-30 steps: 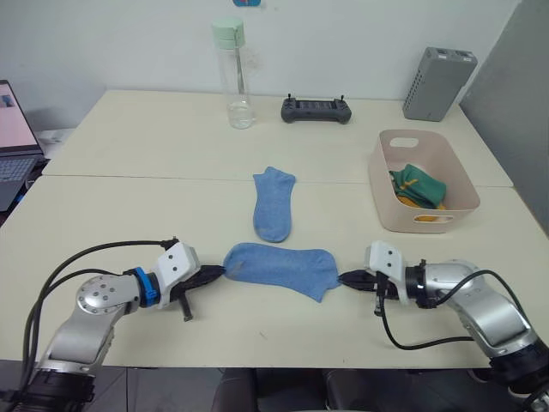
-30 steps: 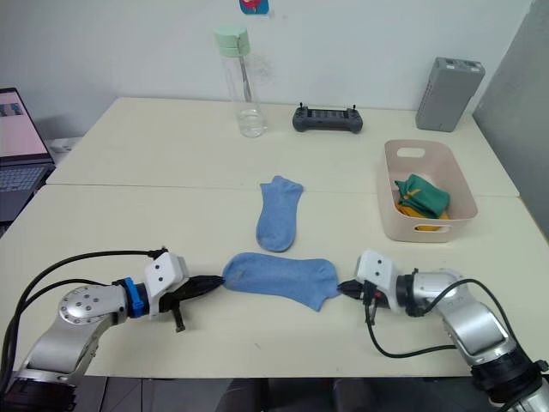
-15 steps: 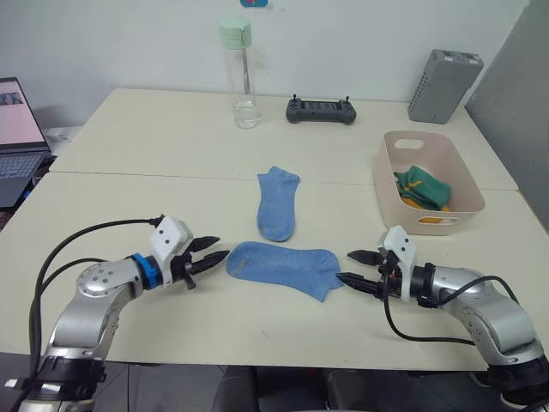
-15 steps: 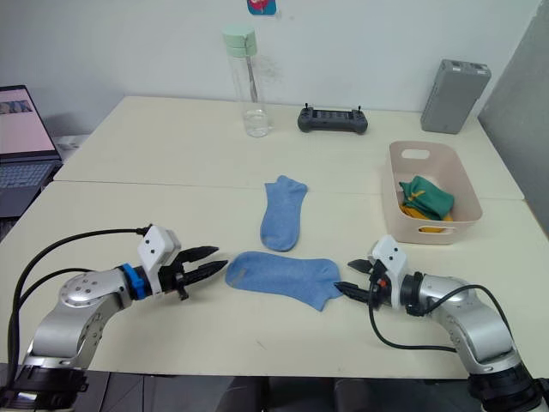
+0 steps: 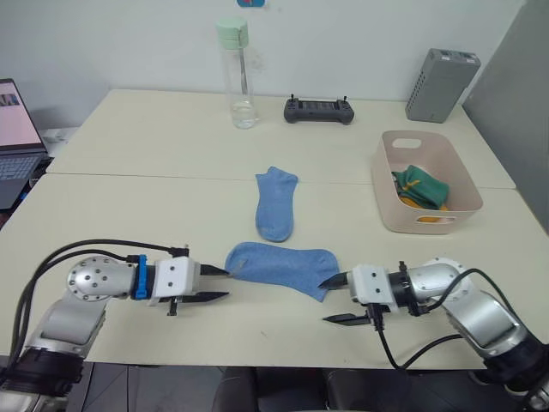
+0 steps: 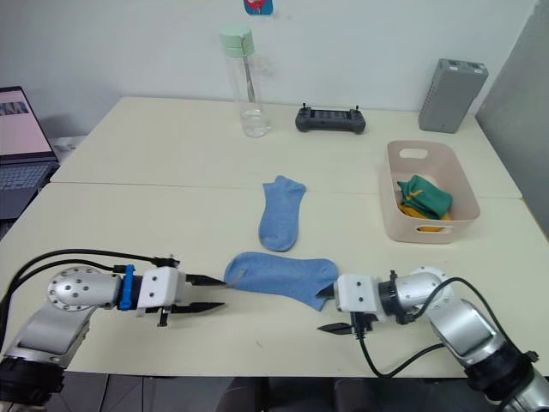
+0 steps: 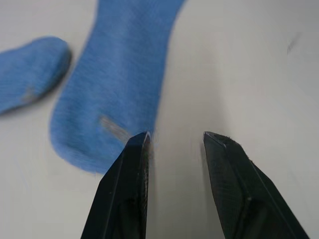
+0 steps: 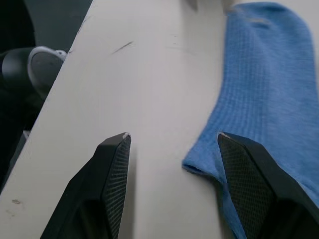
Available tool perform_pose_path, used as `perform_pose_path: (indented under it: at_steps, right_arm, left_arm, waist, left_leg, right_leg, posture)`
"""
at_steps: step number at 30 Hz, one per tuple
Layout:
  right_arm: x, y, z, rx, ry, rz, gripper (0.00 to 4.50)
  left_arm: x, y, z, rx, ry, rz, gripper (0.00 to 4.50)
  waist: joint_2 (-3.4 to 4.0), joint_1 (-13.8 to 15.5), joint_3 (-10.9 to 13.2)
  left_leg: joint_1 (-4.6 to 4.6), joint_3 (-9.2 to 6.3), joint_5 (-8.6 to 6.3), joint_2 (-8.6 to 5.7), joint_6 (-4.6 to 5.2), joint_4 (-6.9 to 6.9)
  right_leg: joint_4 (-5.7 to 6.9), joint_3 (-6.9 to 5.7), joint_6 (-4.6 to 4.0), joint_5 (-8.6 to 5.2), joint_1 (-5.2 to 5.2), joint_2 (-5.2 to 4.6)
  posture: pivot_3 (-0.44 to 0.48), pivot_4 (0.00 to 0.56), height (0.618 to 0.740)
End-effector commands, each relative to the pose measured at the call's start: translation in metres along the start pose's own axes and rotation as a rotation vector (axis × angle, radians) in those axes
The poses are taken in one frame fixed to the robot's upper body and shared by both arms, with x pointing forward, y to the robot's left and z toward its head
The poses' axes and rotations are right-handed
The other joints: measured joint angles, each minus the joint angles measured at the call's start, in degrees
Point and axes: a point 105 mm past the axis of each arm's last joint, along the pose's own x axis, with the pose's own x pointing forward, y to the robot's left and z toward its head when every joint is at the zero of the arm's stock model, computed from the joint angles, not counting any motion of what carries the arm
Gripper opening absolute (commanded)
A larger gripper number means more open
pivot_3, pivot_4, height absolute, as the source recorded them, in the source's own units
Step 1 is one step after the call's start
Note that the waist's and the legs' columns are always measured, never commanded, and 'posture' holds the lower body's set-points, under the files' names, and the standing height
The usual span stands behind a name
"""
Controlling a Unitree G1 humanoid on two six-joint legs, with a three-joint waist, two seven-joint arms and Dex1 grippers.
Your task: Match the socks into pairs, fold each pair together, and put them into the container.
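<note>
On the cream table (image 5: pixel 129 206), one blue sock (image 5: pixel 279 267) lies flat at lower centre, a second blue sock (image 5: pixel 275 203) above it. The left gripper (image 5: pixel 214 284) and right gripper (image 5: pixel 336 298), both with fingers apart, flank its ends. The pink container (image 5: pixel 424 215) at right holds green and yellow socks (image 5: pixel 417 189).

You see two arms built of rounded silver-grey metal housings, each ending in a white rectangular wrist block. From each block project two slim, black, tapered fingers: left gripper (image 5: pixel 212 283) and right gripper (image 5: pixel 337 299). The left arm carries a blue ring between housing and block. Black cables loop from each block back along its arm. In the wrist views, your fingers (image 8: pixel 112 169) show textured inner pads.
</note>
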Motion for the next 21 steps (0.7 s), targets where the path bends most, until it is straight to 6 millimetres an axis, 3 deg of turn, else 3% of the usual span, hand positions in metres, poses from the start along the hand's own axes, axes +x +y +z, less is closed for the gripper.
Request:
perform_pose_path:
  at_steps: [1, 11, 13, 18, 19, 21]
  right_arm:
    - [0.001, -0.002, -0.003, -0.068, 0.038, 0.014, 2.96]
    - [-0.005, -0.023, -0.016, -0.106, 0.109, -0.031, 2.96]
    - [-0.005, -0.024, -0.015, -0.108, 0.107, -0.029, 2.59]
    - [-0.003, -0.027, -0.01, -0.108, 0.087, -0.035, 0.95]
    - [-0.002, -0.028, -0.01, -0.106, 0.085, -0.041, 0.56]
    - [-0.003, -0.03, -0.009, -0.105, 0.084, -0.051, 0.02]
  left_arm:
    - [0.003, 0.008, -0.001, 0.06, 0.01, 0.005, 1.76]
    - [0.017, 0.026, -0.011, 0.07, 0.048, 0.018, 1.76]
    - [0.018, 0.028, -0.01, 0.071, 0.047, 0.015, 1.8]
    - [0.02, 0.031, -0.009, 0.066, 0.044, 0.013, 0.22]
    - [0.021, 0.032, -0.009, 0.062, 0.04, 0.013, 0.0]
    - [0.023, 0.032, -0.009, 0.057, 0.037, 0.013, 0.0]
  waist:
    - [0.0, 0.3, 0.0]
    - [0.04, 0.4, 0.0]
    - [0.04, 0.4, 0.0]
    - [0.04, 0.4, 0.0]
    - [0.04, 0.4, 0.0]
    - [0.05, 0.4, 0.0]
  left_leg:
    - [0.0, -0.01, 0.0, 0.0, 0.0, 0.0]
    - [0.14, -0.03, 0.01, 0.03, 0.02, 0.35]
    - [0.14, -0.02, 0.02, 0.03, 0.02, 0.52]
    - [0.14, 0.07, 0.02, 0.03, 0.03, 0.63]
    - [0.14, 0.07, 0.02, 0.02, 0.03, 0.63]
    - [0.14, 0.06, 0.02, 0.03, 0.04, 0.64]
  right_leg:
    - [0.01, -0.01, 0.16, 0.09, 0.02, 0.0]
    - [0.06, -0.01, 0.17, 0.1, 0.33, 0.04]
    - [0.06, -0.01, 0.21, 0.13, 0.41, 0.01]
    - [0.06, 0.02, 0.23, 0.15, 0.48, -0.06]
    - [0.07, 0.02, 0.23, 0.16, 0.48, -0.06]
    - [0.08, 0.01, 0.24, 0.17, 0.5, -0.06]
  posture:
    - [0.0, 0.15, 0.74]
    - [0.0, 0.15, 0.74]
    - [0.0, 0.15, 0.74]
    - [0.0, 0.15, 0.74]
    - [0.0, 0.15, 0.74]
    - [0.0, 0.15, 0.74]
